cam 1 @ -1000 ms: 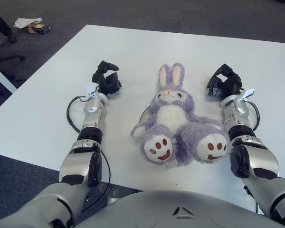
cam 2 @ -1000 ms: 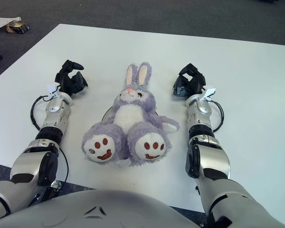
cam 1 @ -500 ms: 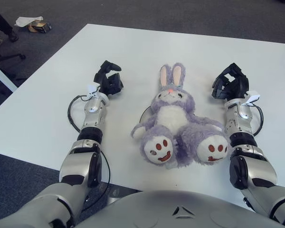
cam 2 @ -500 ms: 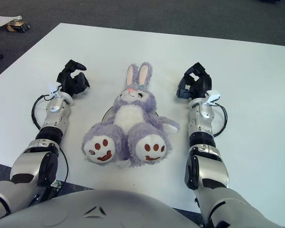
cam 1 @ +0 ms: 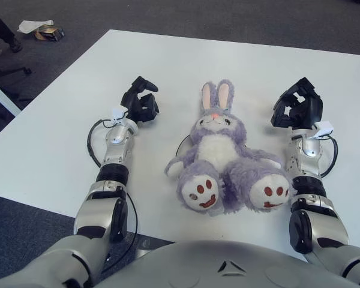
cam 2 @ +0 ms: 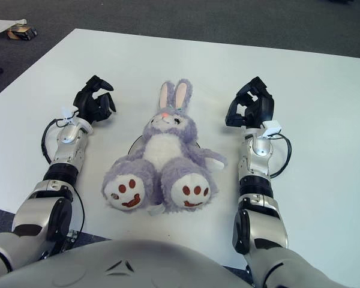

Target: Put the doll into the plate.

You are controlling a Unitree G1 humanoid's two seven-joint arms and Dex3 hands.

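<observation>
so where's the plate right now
Mid-table, mostly hidden under the doll; only the plate rim's dark arc shows by its left side, between both hands.

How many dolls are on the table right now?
1. A purple plush bunny lies on its back mid-table between the left hand and right hand, feet toward the robot. A dark rim shows at its left side, the rest hidden beneath it.
</observation>
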